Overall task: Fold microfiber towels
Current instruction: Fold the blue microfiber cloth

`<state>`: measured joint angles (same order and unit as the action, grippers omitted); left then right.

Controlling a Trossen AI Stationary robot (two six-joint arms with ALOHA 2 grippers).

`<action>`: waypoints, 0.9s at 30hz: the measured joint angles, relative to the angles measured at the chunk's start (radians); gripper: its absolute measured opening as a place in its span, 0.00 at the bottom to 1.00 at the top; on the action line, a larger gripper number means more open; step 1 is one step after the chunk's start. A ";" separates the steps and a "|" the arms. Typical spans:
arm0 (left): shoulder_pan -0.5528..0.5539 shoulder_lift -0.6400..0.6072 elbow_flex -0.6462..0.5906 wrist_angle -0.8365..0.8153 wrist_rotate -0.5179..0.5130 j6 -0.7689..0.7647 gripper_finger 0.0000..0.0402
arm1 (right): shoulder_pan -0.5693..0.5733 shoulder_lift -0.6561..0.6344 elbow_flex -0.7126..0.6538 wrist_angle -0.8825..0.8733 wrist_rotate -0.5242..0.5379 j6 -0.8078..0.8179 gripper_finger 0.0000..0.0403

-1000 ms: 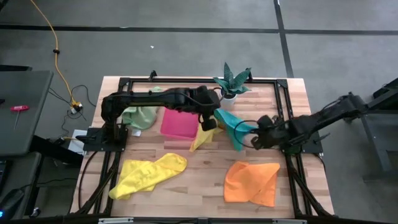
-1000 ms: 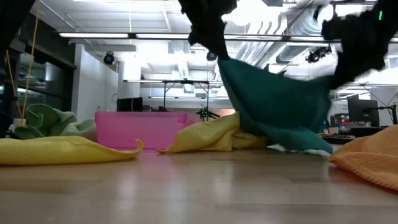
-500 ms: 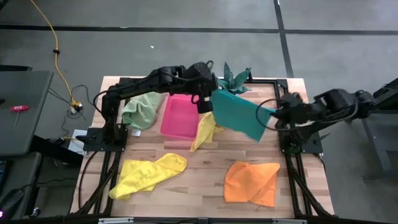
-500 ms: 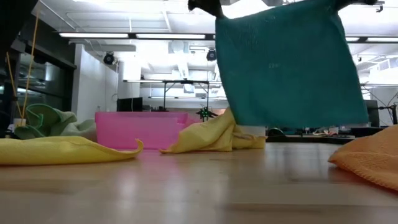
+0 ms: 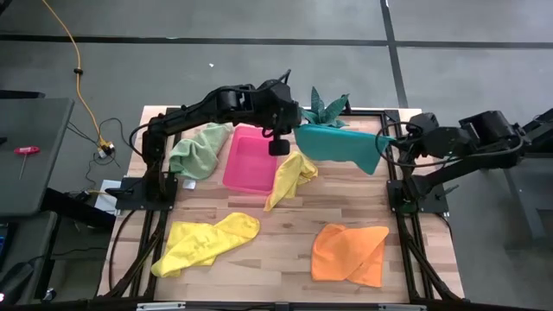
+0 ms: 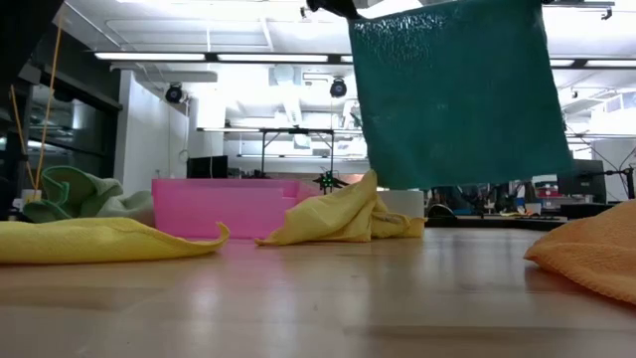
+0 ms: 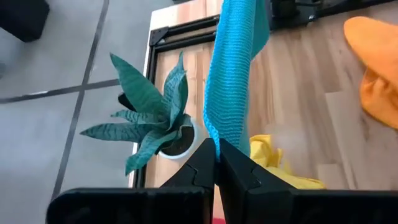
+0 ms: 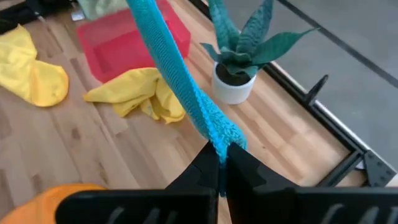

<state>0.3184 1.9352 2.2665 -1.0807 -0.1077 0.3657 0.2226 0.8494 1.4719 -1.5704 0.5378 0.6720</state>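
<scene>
Teal towel (image 5: 339, 145): stretched flat, hanging clear above bench | left end effector (image 7: 216, 155): clamped on one top corner | right end effector (image 8: 221, 157): clamped on the other

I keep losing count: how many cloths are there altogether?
5: teal towel held up between both claws, pale green towel beside the pink tray, yellow towel beside it, another yellow towel front-left, orange towel front-right.

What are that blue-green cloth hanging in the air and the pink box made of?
The teal towel looks like soft, nubby woven fabric, probably microfiber: it hangs limp and shows a fine looped texture. The pink tray seems rigid, smooth plastic, slightly translucent, with straight walls.
</scene>
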 joint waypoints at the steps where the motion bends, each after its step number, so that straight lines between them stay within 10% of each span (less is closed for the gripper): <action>1: 0.000 0.001 0.000 -0.001 0.006 -0.011 0.00 | -0.002 0.001 -0.003 0.000 -0.021 0.000 0.00; 13: -0.159 0.000 -0.029 -0.042 0.068 -0.160 0.00 | 0.024 0.019 -0.127 -0.002 -0.273 -0.016 0.00; 27: -0.457 0.001 -0.455 0.162 -0.045 -0.637 0.00 | 0.326 0.027 -0.391 0.156 -0.364 0.197 0.00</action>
<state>-0.1384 1.9358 1.8114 -0.9186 -0.1530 -0.2718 0.5489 0.8763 1.0809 -1.4140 0.1738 0.8695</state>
